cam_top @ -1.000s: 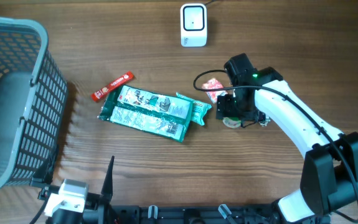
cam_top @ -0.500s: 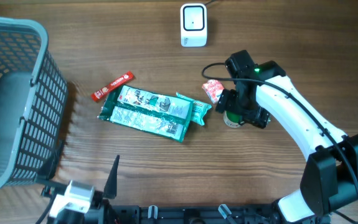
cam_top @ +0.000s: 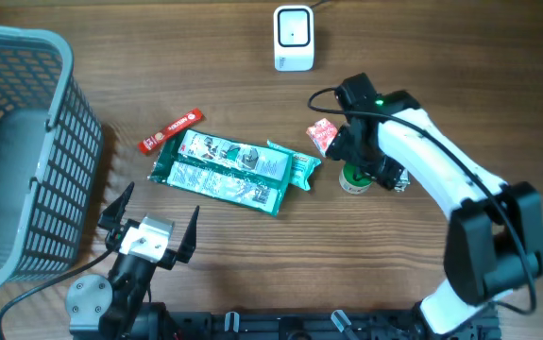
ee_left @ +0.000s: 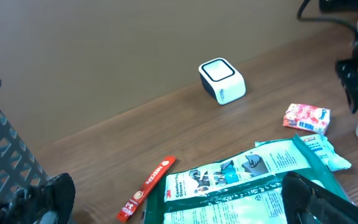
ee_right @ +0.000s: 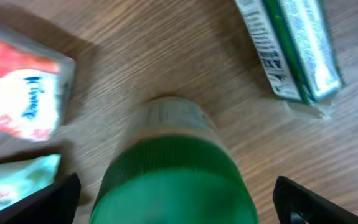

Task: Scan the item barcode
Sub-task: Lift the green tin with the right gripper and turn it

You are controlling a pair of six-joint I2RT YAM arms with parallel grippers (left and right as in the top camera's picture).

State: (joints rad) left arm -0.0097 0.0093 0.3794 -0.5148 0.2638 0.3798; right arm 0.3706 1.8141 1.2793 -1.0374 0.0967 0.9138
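Green-capped bottle stands upright between the right gripper's wide-apart fingers, unclamped, so the pick-up looks to be in hand. Next it should close, lift, and carry the bottle to the white scanner at eleven o'clock. The left gripper, fingers likewise apart, hovers at the table's seven o'clock.

On the worktop the basket stands at the far left and the barcode scanner at the back, near the centre. In the middle lie the glove packs, with a stick sachet just behind their left end, a small packet behind their right end, and a bottle upright just to their right
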